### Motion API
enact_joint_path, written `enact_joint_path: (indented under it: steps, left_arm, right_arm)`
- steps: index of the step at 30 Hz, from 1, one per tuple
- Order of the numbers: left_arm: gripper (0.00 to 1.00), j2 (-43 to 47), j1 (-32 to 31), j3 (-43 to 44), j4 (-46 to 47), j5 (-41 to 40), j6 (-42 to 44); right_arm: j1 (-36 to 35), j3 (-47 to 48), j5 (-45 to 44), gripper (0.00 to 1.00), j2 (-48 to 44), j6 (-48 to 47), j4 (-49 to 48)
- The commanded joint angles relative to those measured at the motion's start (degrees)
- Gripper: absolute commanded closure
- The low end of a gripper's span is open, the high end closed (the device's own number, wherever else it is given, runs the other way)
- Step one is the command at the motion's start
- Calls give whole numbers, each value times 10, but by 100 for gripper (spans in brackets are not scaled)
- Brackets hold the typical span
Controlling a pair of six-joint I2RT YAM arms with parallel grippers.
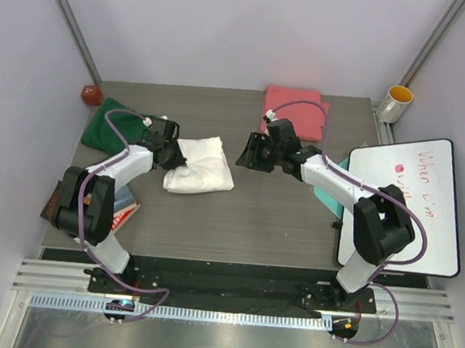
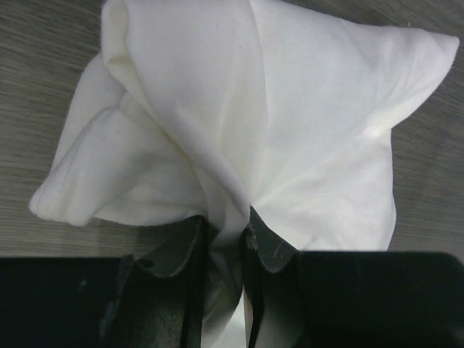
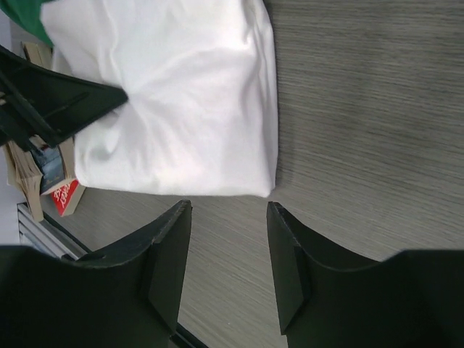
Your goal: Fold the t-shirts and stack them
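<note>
A folded white t-shirt lies left of the table's centre. My left gripper is shut on a pinch of its left edge; in the left wrist view the white cloth bunches up between the jaws of that gripper. The dark green t-shirt lies crumpled at the far left, behind the left arm. The coral-pink t-shirt sits folded at the back. My right gripper hovers open just right of the white shirt, and nothing but bare table shows between the jaws of the right gripper.
A whiteboard lies at the right edge with a teal sheet under its left side. A yellow-lined cup stands at the back right. A small red object sits at the back left. Books lie near the left arm's base.
</note>
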State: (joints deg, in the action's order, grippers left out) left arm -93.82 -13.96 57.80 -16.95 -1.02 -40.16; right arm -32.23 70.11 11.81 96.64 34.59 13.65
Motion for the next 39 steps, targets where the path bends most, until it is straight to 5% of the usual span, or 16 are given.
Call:
enact_joint_path:
  steps: [1,23,39]
  left_arm:
    - [100,39,2,42,-40,-53,46]
    - [100,-89,4,316,-213,-236,234]
    - [100,-117,85,436,-229,-232,293]
  right_arm:
    - [0,-17,-1,48,4,0,-6]
    - [7,-45,48,49,36,2,-13]
    - [24,-50,92,49,61,-3,-13]
